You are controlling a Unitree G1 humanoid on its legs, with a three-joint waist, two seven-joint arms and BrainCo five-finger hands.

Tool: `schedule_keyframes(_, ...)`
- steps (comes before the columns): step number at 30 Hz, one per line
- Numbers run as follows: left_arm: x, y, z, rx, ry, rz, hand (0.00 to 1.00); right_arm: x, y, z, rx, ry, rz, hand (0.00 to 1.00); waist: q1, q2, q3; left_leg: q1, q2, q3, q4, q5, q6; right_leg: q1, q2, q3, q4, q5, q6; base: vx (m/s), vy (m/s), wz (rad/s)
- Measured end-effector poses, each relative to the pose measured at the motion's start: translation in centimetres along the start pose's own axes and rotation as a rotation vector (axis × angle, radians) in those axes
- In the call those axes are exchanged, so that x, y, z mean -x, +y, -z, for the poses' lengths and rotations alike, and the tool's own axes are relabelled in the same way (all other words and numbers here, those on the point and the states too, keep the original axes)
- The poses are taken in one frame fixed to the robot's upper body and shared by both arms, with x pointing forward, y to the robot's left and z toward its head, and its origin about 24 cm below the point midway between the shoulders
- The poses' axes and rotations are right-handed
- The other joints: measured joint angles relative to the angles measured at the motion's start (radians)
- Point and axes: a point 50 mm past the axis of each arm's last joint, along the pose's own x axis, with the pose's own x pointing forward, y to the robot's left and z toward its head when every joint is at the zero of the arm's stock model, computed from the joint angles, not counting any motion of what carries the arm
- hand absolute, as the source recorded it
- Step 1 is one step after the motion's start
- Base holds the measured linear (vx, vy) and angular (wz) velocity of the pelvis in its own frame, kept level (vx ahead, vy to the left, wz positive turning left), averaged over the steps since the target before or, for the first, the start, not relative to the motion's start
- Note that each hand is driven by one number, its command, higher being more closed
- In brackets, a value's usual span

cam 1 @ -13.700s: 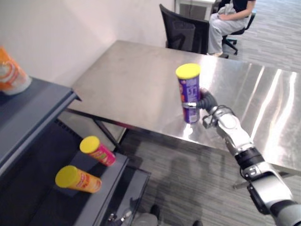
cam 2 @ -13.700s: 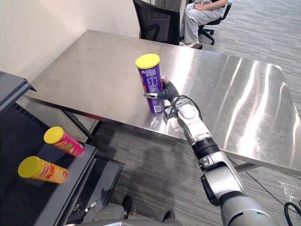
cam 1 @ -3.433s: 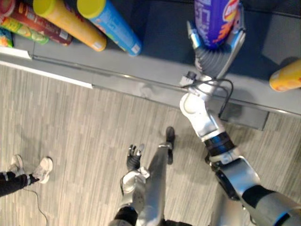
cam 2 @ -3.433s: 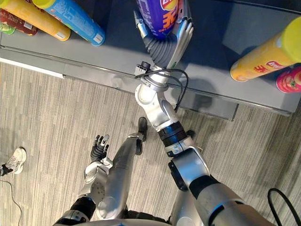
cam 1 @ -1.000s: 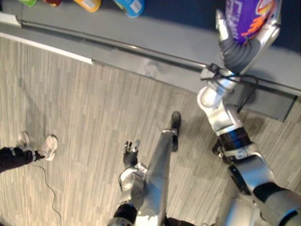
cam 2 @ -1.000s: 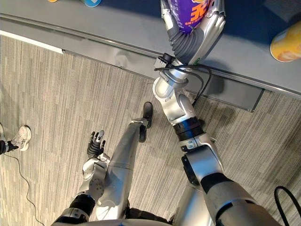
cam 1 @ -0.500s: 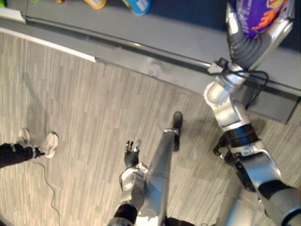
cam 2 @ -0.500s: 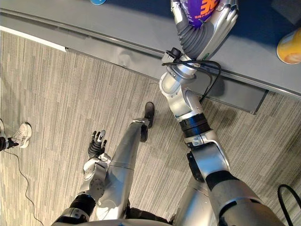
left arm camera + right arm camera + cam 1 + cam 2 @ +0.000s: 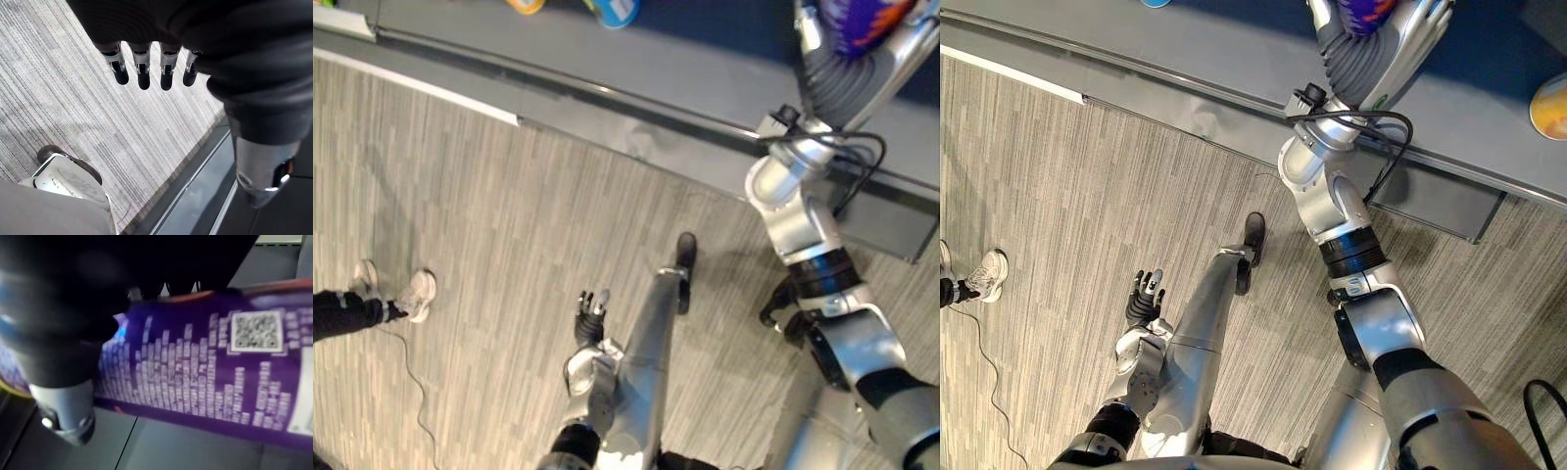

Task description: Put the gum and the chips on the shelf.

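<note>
The right hand (image 9: 1376, 61) has its fingers and thumb spread round the purple chips can (image 9: 195, 377), which stands on the grey shelf (image 9: 1175, 54), while the left hand (image 9: 1143, 298) hangs relaxed, fingers straight, above the floor (image 9: 1058, 196).

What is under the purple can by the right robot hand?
The grey shelf board lies under the can, which stands within the open right robot hand.

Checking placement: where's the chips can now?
Chips can: on the grey shelf, within the open right hand, top right of eye views, left of an orange can.
</note>
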Motion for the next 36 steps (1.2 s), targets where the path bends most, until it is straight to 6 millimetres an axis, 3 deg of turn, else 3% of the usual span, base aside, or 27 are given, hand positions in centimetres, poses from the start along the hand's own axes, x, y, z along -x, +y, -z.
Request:
schedule_keyframes(18, 0.2, 0.2, 0.3, -0.015, 0.011, 0.010, 0.00, -0.2, 0.1, 0.1, -0.016, 0.032, 0.005, 0.00, 0.009, 0.000, 0.000, 0.008, -0.003, 0.004, 0.002, 0.002, 0.008, 0.008, -0.005, 0.002, -0.002, 0.000, 0.000, 0.00, -0.001, 0.00)
schedule_keyframes(36, 0.3, 1.2, 0.8, -0.038, 0.023, -0.056, 0.00, 5.2, -0.1, 2.7, 0.036, 0.200, -0.122, 0.00, -0.025, 0.000, 0.000, 0.112, 0.021, 0.029, -0.059, 0.005, 0.005, 0.106, 0.025, 0.005, -0.081, 0.014, 0.006, 0.01, -0.021, -0.05)
